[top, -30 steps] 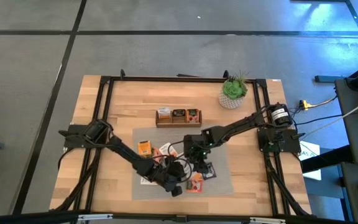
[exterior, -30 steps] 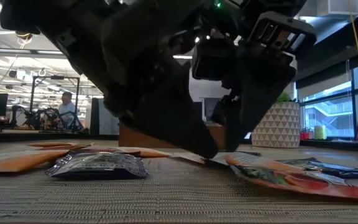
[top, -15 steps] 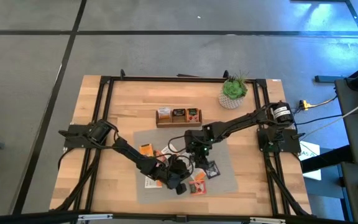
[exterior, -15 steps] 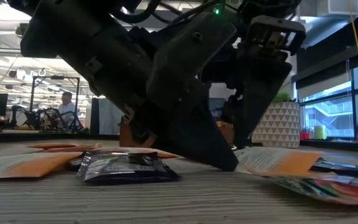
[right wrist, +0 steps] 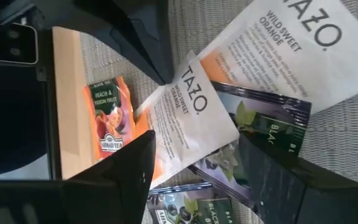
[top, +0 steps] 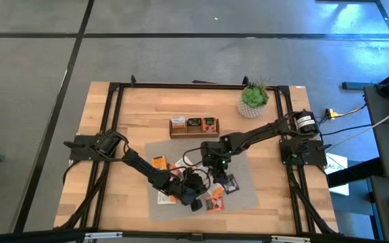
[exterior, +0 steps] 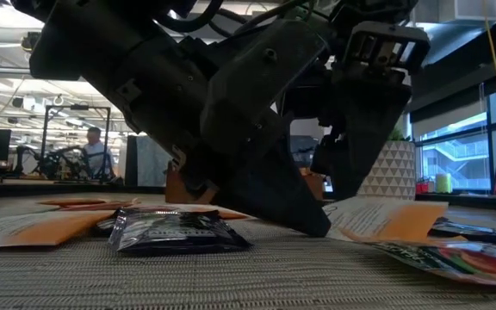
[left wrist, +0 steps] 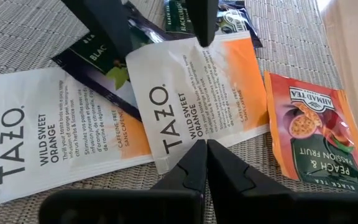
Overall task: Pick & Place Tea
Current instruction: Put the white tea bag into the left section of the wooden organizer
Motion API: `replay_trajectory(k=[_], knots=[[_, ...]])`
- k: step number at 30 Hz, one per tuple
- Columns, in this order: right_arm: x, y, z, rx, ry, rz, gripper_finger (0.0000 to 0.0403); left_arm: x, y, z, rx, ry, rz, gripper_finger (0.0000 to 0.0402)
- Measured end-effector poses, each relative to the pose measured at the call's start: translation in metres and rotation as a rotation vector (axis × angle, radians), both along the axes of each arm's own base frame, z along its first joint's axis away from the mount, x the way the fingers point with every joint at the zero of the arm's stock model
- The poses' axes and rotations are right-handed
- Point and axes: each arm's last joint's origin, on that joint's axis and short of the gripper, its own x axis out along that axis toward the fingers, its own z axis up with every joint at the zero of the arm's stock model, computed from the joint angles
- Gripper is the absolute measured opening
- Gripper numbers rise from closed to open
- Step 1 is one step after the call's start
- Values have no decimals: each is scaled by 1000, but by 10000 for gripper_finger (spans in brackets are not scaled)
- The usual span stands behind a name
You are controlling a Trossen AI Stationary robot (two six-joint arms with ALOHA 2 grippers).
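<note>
Several tea sachets lie flat on a grey mat (top: 243, 169). My left gripper (left wrist: 202, 144) is shut, its tips down on a white-and-orange sachet (left wrist: 194, 93). My right gripper (right wrist: 196, 144) stands open over the same sachet (right wrist: 191, 115) from the far side. One of its fingers (left wrist: 202, 25) is at the sachet's far edge and the other (left wrist: 107, 28) is over a black sachet (left wrist: 98, 62); whether they touch, I cannot tell. A second white-and-orange sachet (left wrist: 48, 134) and an orange peach sachet (left wrist: 316, 134) lie beside it. My left gripper presses its shut fingertips down on the white-and-orange sachet's near edge (left wrist: 185, 155), about midway along it. The fingers slant down from the table's left and near side. The sachet lies on the mat and partly on a black sachet; whether its edge is between the fingers does not show.
A wooden tray (top: 194, 126) holding sachets stands behind the mat. A potted plant (top: 254, 99) is at the far right. Another black sachet (exterior: 179, 231) lies near the front of the mat. A dark frame (top: 117, 121) runs round the table.
My left gripper has sunk to the mat, still shut, and come down on the white-and-orange sachet, then kept still. The black sachet at the front has slid a little toward the table's right. My right gripper has rolled slightly and stayed open.
</note>
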Motion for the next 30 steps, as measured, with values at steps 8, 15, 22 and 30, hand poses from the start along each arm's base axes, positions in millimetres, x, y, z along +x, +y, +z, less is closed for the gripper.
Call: replay_trajectory(k=[8,15,22,30], knots=[[1,1,-7,8,12,10,233,0,0,-1,17,3,0,12],[0,1,-7,10,11,25,233,0,0,-1,23,4,-4,11],[1,3,-6,78,9,52,232,-1,0,-1,24,4,-4,10],[5,3,-4,90,-32,36,203,-1,0,-1,31,5,-9,12]])
